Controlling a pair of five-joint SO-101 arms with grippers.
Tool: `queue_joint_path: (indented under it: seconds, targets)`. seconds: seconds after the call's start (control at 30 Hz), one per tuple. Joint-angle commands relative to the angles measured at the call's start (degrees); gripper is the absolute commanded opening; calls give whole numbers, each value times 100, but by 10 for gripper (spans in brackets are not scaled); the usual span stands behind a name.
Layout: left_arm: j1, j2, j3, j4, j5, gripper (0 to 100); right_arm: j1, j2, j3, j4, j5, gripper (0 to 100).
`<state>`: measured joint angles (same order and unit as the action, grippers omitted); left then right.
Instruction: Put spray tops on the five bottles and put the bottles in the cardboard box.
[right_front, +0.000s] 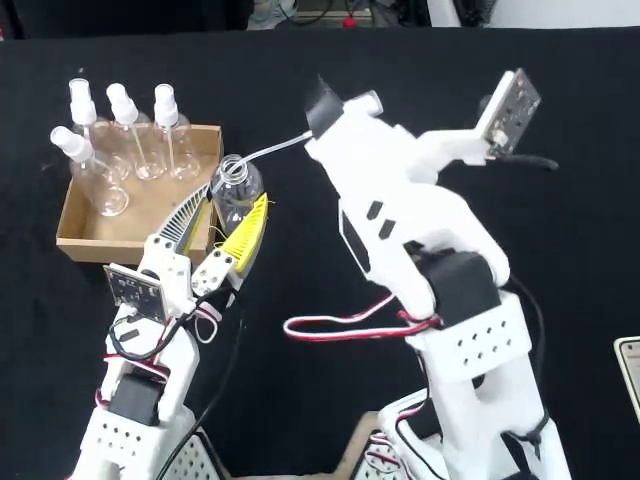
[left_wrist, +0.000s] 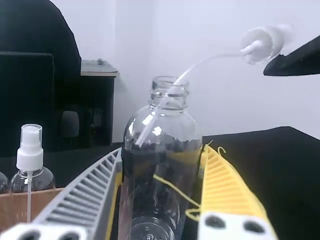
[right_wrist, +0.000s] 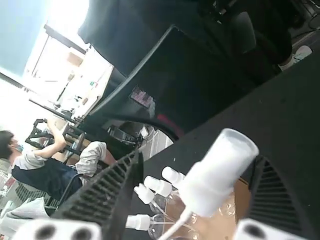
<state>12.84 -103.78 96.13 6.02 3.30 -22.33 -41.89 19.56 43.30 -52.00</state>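
Robotics lab or maker workshop, bench setup. Evidence: table (right_front: 570, 260) draped in black cloth. Two white printed-plastic arms (right_front: 420, 200) mounted side by side, red-and-white wires (right_front: 340, 325) left exposed, bare circuit board (right_front: 135, 288) at wrist. Left gripper (right_front: 240, 192) of ribbed printed plastic, one finger grey, one yellow. Loose cables (right_front: 300, 12) along table's far edge. Behind: plain white wall (left_wrist: 225, 100), dark cabinet (left_wrist: 95, 110), black chair back (left_wrist: 30, 30). Further cluttered workspace (right_wrist: 70, 95) in background.

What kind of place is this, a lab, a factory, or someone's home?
Probably a robotics lab or workshop: the left arm and right arm, with exposed wiring, stand at a black-covered table, and a cabinet stands against a plain wall behind.
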Motion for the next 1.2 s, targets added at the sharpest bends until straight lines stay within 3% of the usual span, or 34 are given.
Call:
queue_joint_path:
  seconds: [0.0, 0.1, 0.33, 0.63, 0.9, 1.17]
  targets:
    - [4, -70, 119, -132, -9, 173, -97, 4, -356, 35, -44, 325]
    - [4, -70, 119, -132, -9, 173, -97, 4, -338, 62, -35, 312]
    - [4, -70, 119, -132, -9, 173, -88, 4, -400, 18, 149, 57]
    - [4, -70, 119, -132, -9, 173, -132, 4, -444, 62, 554, 54]
    - [4, -70, 119, -132, -9, 173, -1020, -119, -418, 246, 2163, 54]
    - [4, -70, 119, -132, -9, 173, -1424, -31, -84, 88, 3332, 55]
